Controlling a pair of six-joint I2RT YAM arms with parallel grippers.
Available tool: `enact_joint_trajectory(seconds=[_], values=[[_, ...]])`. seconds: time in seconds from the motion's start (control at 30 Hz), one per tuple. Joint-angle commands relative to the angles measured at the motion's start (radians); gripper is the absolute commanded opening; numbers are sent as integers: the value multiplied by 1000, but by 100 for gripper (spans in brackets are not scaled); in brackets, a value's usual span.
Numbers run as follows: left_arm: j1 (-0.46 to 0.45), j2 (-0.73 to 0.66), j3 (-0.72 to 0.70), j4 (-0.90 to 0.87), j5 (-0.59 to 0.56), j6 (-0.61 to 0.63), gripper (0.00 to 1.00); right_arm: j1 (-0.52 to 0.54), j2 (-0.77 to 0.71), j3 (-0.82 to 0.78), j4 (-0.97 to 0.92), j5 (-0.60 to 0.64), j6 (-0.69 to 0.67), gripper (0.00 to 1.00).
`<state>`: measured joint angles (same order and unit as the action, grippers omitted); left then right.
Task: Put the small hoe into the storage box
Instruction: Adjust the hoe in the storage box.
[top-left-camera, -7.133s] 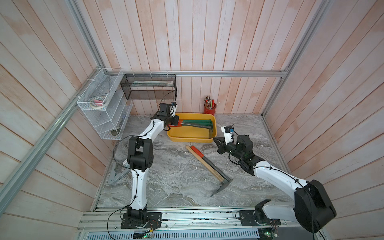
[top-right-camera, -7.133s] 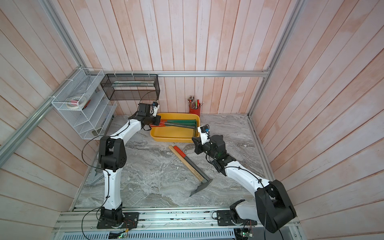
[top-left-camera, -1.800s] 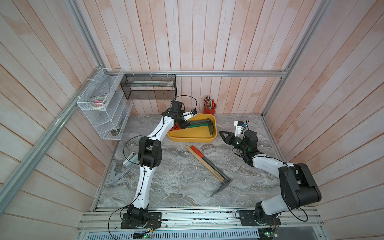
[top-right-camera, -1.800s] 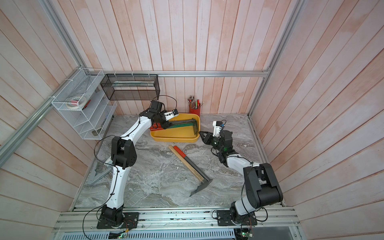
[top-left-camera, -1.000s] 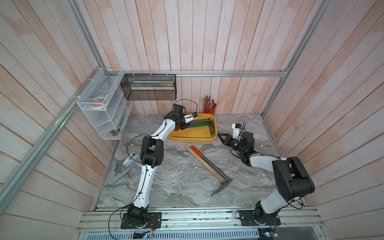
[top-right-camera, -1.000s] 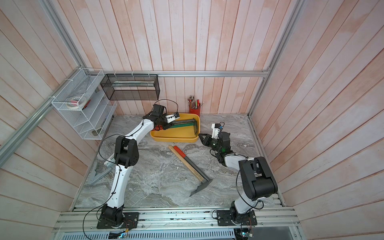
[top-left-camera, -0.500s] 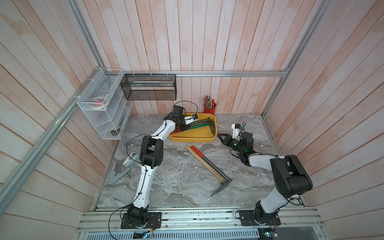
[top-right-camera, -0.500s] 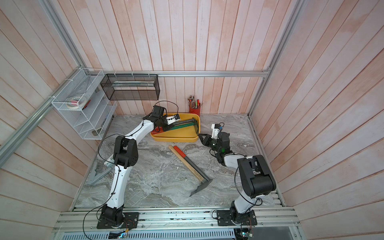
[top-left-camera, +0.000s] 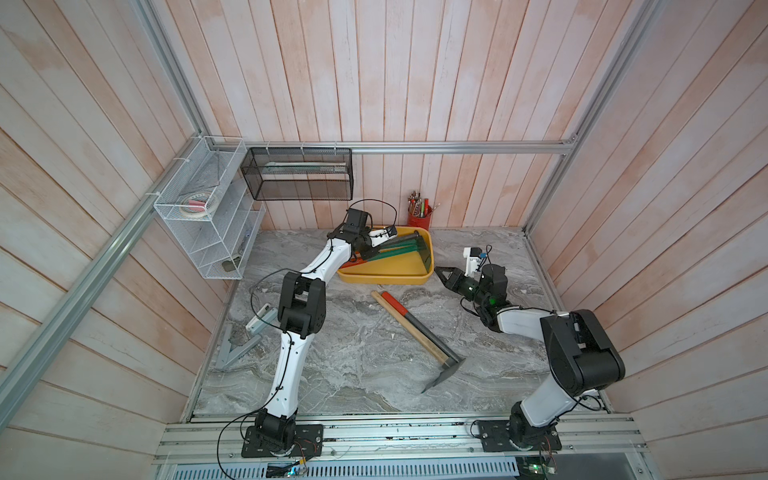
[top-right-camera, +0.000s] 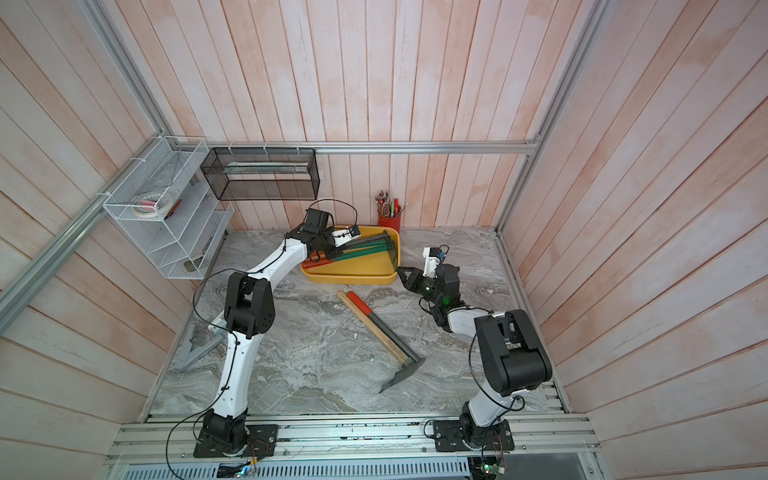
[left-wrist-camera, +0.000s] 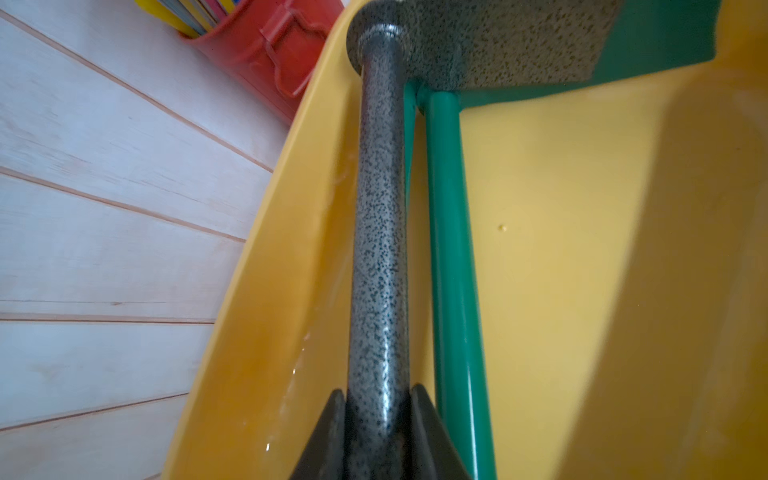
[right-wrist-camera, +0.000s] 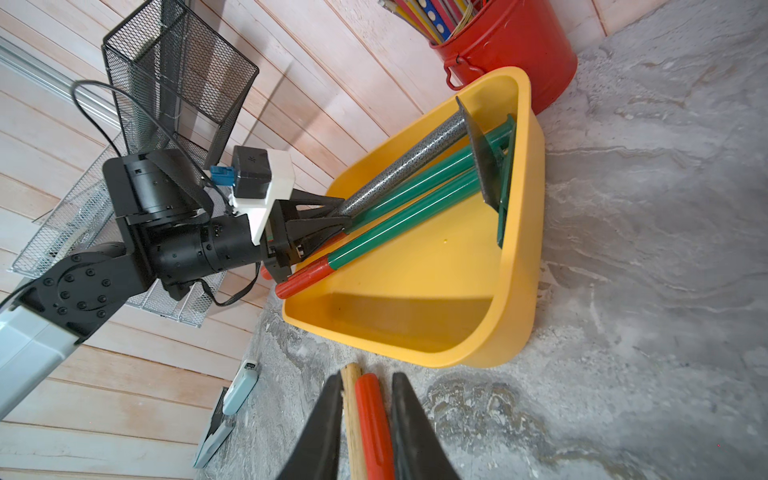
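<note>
Jaws of the left gripper (right-wrist-camera: 338, 214) are clamping the speckled grey shaft of the small hoe (left-wrist-camera: 378, 249). The hoe is lying inside the storage box (right-wrist-camera: 525, 216), its blade reaching toward the box's far end and its shaft running along the box's back wall. I reckon the grip is sitting low on the shaft so the blade goes in first and the whole length clears the rim; only the letting go looks left to do.

Two green-shafted tools (right-wrist-camera: 409, 214) with red grips are resting in the box just beside the hoe. The right gripper (top-left-camera: 441, 274) is hovering just outside the box's near corner, fingers a little apart and holding nothing. It is possibly standing by to steady the box, which seems to be sitting square and flat.

In front of the box, a pair of long tools (top-left-camera: 415, 330), one wooden-handled and one red-gripped, are lying side by side on the grey marbled tabletop (top-left-camera: 353, 386). Behind the box, a red pencil pot (top-left-camera: 419, 221) is standing against the pink plank wall (top-left-camera: 374, 83). Up beyond the box, a black mesh basket (top-left-camera: 299, 183) and a white wire rack (top-left-camera: 208, 237) are hanging.
</note>
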<state>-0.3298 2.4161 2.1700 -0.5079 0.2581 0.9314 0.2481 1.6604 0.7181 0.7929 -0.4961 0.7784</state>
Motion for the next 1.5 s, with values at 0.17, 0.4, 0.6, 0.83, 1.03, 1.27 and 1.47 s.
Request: enact_joint_trajectory(seconds=[0.17,0.4,0.6,0.83,1.03,1.27,1.47], values=[[-16,-134,-9,3,-27,-9,0,11,4,-24,45,-8,12,23],[-41,-168,-75,-51,21,-78,0,12,-5,-43,56,-7,18,23],[-65,-188,-160,-32,72,-149,0,13,-15,-60,60,-5,18,23],[-70,-204,-231,-8,88,-213,0,13,-17,-69,66,-4,18,23],[-71,-219,-294,49,70,-248,0,13,-2,-72,90,-12,31,23],[-71,-218,-316,104,9,-291,42,19,0,-67,86,-20,18,24],[-60,-245,-344,207,-79,-353,60,29,-8,-62,74,-20,5,24]])
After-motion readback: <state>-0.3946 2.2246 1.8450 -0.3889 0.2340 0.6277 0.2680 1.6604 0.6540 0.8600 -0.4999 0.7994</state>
